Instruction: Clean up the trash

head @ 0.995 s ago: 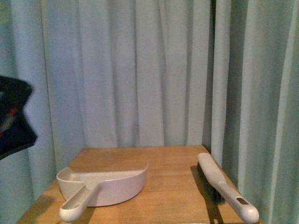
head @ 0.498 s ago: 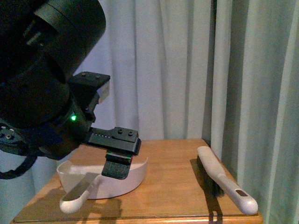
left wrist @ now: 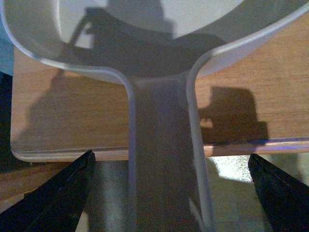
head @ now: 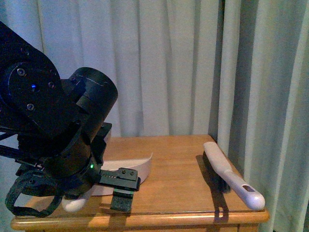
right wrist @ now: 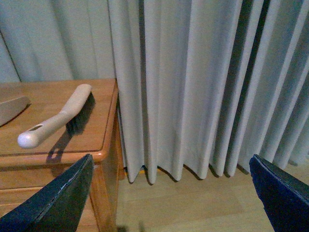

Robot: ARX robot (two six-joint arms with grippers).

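The trash wad is not in view in any frame. A whitish dustpan [head: 140, 168] sits on the left of the wooden table [head: 178, 183], mostly hidden behind my left arm [head: 58, 145]. In the left wrist view the dustpan's handle [left wrist: 161, 159] sticks out over the table edge and lies between the open jaws of my left gripper [left wrist: 169, 193], with a gap on each side. A whitish hand brush [head: 229, 176] lies on the table's right side. My right gripper [right wrist: 171, 193] is open and empty, off the table's right side, above the floor.
Pale curtains [head: 169, 67] hang behind and to the right of the table. The brush also shows in the right wrist view [right wrist: 58, 121] near the table's corner. A wood floor [right wrist: 183, 203] lies below the right gripper.
My left arm has come into the front view and dropped low at the table's front left, over the dustpan handle. The view itself has shifted, so the table's front edge now shows.
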